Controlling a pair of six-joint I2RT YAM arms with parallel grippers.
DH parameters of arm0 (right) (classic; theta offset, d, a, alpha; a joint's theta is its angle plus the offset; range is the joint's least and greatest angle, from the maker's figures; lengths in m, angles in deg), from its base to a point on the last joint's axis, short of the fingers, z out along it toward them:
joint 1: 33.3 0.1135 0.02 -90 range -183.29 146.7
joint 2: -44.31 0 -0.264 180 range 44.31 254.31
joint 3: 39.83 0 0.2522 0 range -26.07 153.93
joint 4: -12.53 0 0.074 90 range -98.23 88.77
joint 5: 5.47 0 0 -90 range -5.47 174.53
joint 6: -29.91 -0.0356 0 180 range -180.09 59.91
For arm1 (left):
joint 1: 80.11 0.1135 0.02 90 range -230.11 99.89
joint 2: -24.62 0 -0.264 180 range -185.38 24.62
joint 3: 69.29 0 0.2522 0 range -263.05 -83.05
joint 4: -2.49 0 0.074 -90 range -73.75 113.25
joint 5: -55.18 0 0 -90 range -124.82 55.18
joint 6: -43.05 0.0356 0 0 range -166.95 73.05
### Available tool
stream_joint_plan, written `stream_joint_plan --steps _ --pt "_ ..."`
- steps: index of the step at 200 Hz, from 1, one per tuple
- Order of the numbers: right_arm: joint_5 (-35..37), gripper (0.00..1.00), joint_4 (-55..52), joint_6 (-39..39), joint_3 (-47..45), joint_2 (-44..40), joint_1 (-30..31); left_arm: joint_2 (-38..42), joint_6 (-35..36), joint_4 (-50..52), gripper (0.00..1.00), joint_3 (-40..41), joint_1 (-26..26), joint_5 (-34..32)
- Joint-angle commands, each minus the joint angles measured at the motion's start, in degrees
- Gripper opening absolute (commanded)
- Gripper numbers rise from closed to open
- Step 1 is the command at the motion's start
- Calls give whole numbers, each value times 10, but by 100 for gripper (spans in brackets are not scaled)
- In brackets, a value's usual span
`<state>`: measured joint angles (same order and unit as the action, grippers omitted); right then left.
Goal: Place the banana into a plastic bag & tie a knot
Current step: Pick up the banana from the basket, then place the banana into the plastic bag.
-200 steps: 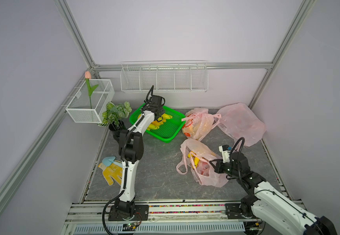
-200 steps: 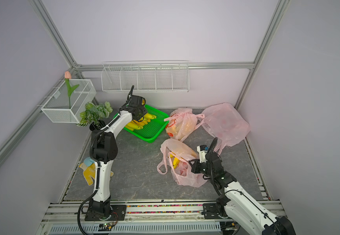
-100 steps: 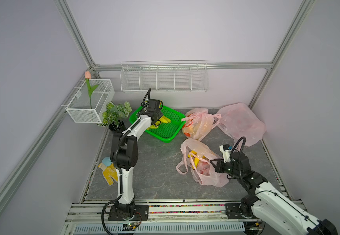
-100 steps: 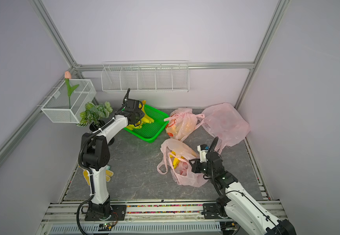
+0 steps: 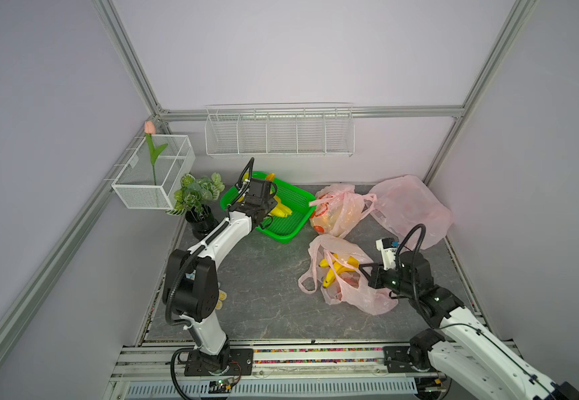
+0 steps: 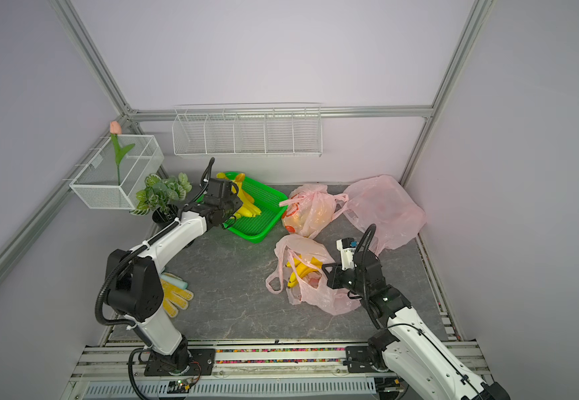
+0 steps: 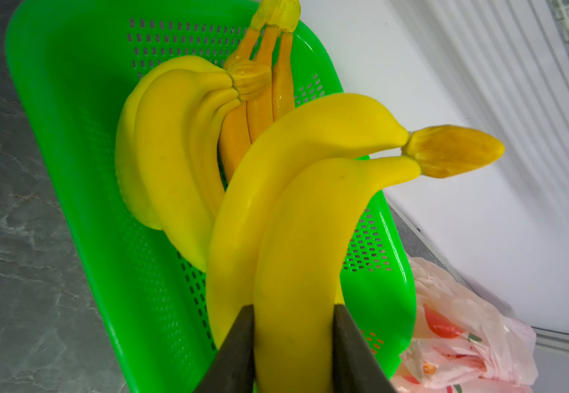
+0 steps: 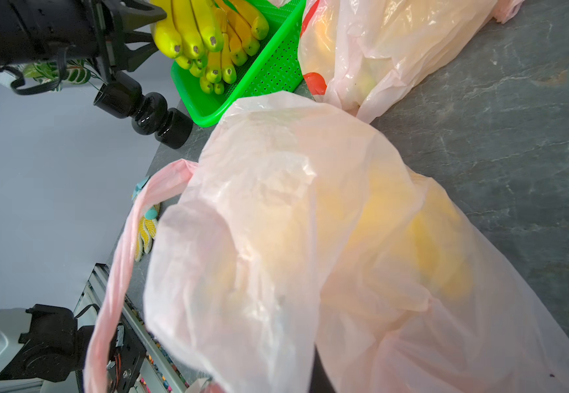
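Observation:
My left gripper (image 7: 293,313) is shut on a yellow banana bunch (image 7: 293,238), one dark finger (image 7: 239,340) on each side of one fruit. The bunch hangs just above the green tray (image 7: 82,136), where more bananas (image 7: 167,153) lie. In both top views this gripper (image 5: 264,204) (image 6: 227,204) sits over the tray at the back left. The open pink plastic bag (image 5: 343,277) lies front right with bananas (image 5: 336,268) inside. My right gripper (image 5: 367,272) is shut on that bag's edge. In the right wrist view the bag (image 8: 293,238) hides those fingertips.
A knotted pink bag (image 5: 336,211) and a flat pink bag (image 5: 409,207) lie behind the open one. A potted plant (image 5: 196,197) and a wire basket with a tulip (image 5: 153,173) stand left of the tray. A yellow glove (image 6: 174,294) lies by the left arm's base.
My left gripper has narrowed onto the banana bunch and drawn slightly back from the wall, the arm's elbow swinging lower. The right gripper has shifted slightly, drawing the bag's mouth wider.

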<state>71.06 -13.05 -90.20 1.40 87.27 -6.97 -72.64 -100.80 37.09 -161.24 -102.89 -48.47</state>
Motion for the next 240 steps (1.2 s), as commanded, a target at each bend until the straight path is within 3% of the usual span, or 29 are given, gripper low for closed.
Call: stream_joint_plan --steps 1,59,109,142,188,240 --pt "2 7 -18 13 15 -7 -3 62 -18 -15 16 57 -7 2" --pt "-7 7 -39 40 28 -1 -2 277 58 59 12 219 -68 1" --pt "1 7 -44 51 38 10 -1 392 96 209 7 267 -195 -7" --pt "-1 7 -34 48 49 18 -2 389 82 289 5 260 -298 -9" --pt "-21 7 -23 51 59 28 -1 316 76 394 5 181 -408 -13" --pt "-40 7 -11 49 59 25 14 223 109 387 4 107 -438 -10"
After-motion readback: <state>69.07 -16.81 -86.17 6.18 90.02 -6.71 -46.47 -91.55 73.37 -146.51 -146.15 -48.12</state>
